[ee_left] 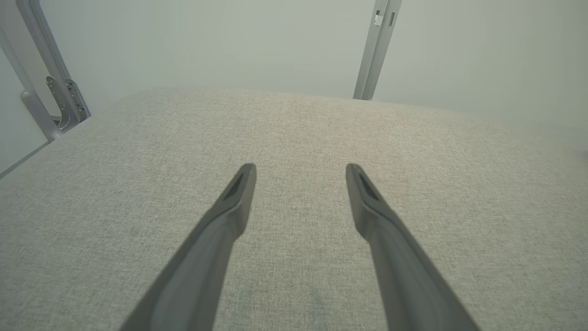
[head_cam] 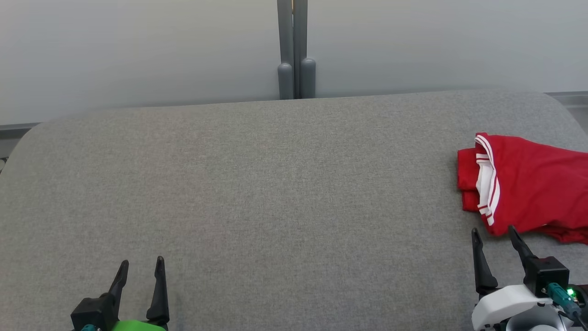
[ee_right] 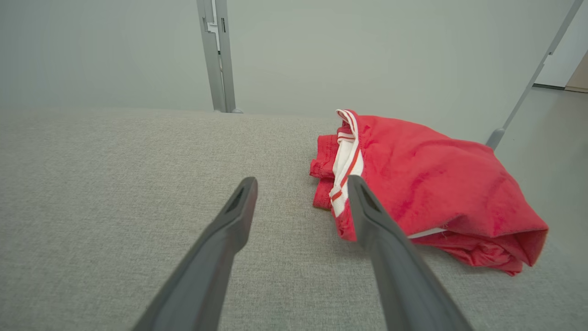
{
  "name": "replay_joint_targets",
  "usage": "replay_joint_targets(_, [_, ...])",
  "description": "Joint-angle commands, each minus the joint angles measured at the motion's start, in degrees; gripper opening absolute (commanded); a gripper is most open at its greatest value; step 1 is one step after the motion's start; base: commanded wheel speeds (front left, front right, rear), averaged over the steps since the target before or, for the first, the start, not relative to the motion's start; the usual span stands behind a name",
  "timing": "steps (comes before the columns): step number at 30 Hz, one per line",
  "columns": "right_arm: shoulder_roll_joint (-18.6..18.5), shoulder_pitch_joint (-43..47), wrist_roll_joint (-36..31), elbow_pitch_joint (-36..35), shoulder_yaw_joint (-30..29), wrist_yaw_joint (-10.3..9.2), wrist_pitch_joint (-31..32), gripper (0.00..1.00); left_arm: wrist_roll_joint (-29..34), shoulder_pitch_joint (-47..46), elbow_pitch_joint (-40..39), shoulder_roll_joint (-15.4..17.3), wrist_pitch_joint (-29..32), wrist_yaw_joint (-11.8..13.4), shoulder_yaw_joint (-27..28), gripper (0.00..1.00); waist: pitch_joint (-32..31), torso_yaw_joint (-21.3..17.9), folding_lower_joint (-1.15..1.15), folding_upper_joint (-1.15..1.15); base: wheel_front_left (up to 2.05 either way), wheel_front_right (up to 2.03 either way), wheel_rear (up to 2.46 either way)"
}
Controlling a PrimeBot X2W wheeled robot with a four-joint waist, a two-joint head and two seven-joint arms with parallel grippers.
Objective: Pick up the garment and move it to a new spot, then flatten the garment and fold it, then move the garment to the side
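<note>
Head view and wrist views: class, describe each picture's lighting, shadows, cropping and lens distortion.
Head view: even light, hardly any shadows; red garment cropped at the right edge. Left wrist view: wide-angle lens stretches the left gripper; fabric surface looks warmer. Right wrist view: thin shadow under the garment; right gripper looms large.

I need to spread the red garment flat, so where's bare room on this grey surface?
Bare: the grey surface from its left edge across the middle to the red garment. Crowded: the right side, where it lies bunched just beyond the right gripper.
</note>
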Motion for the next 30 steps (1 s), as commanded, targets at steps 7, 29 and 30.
replay_joint_targets(7, [0.06, 0.26, -0.78, 1.26, 0.14, -0.1, -0.24, 1.0, -0.57, -0.21, -0.21, 0.41, -0.13, -0.31, -0.84, 1.0, -0.04, -1.04, 0.0, 0.0, 0.0, 0.0, 0.0])
replay_joint_targets(29, [0.09, -0.86, -1.44, 1.56, -0.14, -0.1, -0.25, 1.0, -0.68, -0.3, -0.43, 0.23, -0.13, -0.42, -1.27, 1.0, 0.21, -1.44, 0.0, 0.0, 0.0, 0.0, 0.0])
replay_joint_targets(30, [0.09, -0.84, -1.36, 1.61, -0.21, -0.1, -0.25, 1.0, -0.68, -0.26, -0.37, 0.21, -0.13, -0.43, -1.24, 1.0, 0.18, -1.41, 0.0, 0.0, 0.0, 0.0, 0.0])
